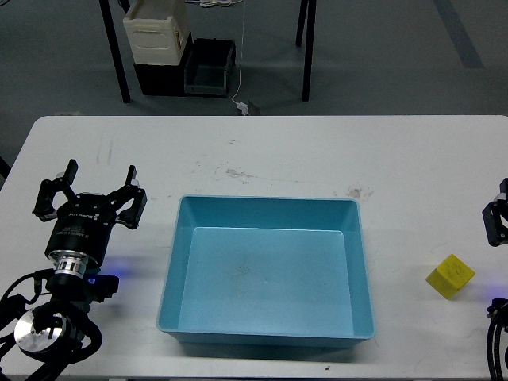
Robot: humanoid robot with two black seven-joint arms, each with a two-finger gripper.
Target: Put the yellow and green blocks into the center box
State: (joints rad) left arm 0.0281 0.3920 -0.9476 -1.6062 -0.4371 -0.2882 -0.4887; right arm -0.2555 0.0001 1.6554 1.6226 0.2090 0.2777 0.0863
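With the center box (pixel 266 274) empty, my left gripper (pixel 99 184) hangs spread and idle while my right gripper (pixel 496 218), fingers indiscernible, must reach the yellow block (pixel 450 275).

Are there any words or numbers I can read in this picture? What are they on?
None can be read.
Left gripper: small white lettering on its black body, too blurred to read.
Yellow block: a faint mark on its top face, too faint to make out.
Blue tray: no text.
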